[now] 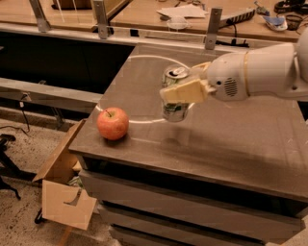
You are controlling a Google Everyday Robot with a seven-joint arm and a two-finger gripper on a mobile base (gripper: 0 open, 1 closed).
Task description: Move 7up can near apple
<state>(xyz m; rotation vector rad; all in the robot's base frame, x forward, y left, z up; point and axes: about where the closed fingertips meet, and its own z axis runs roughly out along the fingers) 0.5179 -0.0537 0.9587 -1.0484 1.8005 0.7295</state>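
One tool (175,90): mine, over the middle of the desk (240,139), clenched on the 7up can (174,111).
Finger (186,91): one tan pad lies across the can's front. My second finger is behind the can, hidden.
7up can: upright in my grip, right of the apple with a gap between them. Shiny top and lower body show, the middle band is covered by the pad, and the label is unreadable.
Can base: looks clear of the desk, with a dark shadow apart below it. I can't tell contact for sure.
Apple (113,123): red-yellow, stem up, near the desk's front-left corner, touching nothing else.
White arc (144,120): a line on the desk running from beside the apple toward the can, partly covered there.
Arm (260,72): white, comes in from the right, cut off by the frame edge.
Cardboard box (65,192): on the floor by the desk's left corner, flap open, contents hard to make out.
Back bench (144,9): papers and cables, far side cut off.
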